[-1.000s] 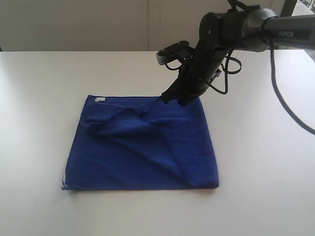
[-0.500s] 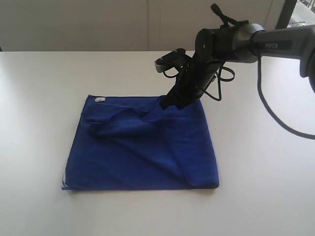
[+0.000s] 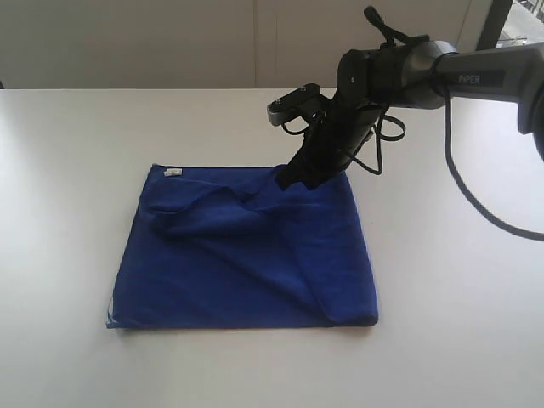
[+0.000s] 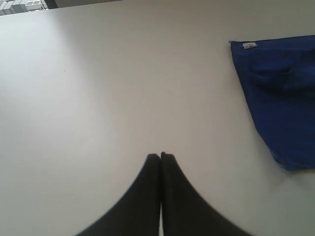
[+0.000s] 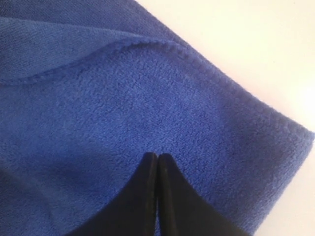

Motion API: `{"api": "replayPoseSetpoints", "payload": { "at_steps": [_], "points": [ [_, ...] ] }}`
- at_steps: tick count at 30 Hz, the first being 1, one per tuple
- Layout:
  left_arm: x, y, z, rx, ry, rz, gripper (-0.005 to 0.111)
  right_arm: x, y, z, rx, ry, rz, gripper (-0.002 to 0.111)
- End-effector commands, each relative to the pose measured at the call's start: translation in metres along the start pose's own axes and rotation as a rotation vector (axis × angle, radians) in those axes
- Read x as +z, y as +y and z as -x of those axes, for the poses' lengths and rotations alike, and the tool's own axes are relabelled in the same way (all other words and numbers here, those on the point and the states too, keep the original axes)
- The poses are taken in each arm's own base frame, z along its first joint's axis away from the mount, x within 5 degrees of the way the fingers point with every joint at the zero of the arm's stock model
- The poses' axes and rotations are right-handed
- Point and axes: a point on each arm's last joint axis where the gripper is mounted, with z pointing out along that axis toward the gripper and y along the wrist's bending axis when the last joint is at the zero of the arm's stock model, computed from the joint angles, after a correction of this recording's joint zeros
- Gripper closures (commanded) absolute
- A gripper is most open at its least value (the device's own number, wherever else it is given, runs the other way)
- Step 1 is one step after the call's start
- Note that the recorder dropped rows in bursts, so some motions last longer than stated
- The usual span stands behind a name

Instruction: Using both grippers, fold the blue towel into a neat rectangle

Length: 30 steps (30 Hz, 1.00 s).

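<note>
The blue towel lies on the white table, loosely folded, with a rumpled flap across its far half and a white tag at the far left corner. My right gripper hovers at the towel's far right corner, shut, with nothing seen between its fingers. In the right wrist view the closed tips point at the towel near its hemmed edge. My left gripper is shut over bare table, well aside from the towel and its tag. The left arm is out of the exterior view.
The white table stretches out on all sides of the towel. A pale wall runs behind its far edge. The right arm's black cabling loops beside the wrist above the table.
Over the last second the right arm came down a little toward the towel's far edge, then held still. The towel's shape is the same.
</note>
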Motion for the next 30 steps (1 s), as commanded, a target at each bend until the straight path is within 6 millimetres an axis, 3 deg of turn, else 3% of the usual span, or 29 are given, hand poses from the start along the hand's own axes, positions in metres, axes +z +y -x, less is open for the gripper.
{"api": "replayPoseSetpoints", "payload": {
  "at_steps": [1,19,30],
  "points": [
    [0.002,0.0,-0.001,-0.009,0.006,-0.001,0.107,-0.001,-0.004,-0.001,-0.011,-0.004,-0.009,0.108],
    [0.009,-0.002,0.005,-0.067,0.039,-0.03,0.107,-0.001,-0.004,-0.001,-0.015,-0.006,-0.009,0.108],
    [0.076,-0.014,0.052,-0.083,0.36,-0.279,0.107,-0.012,-0.005,0.007,-0.02,0.007,0.002,0.108]
  ]
}}
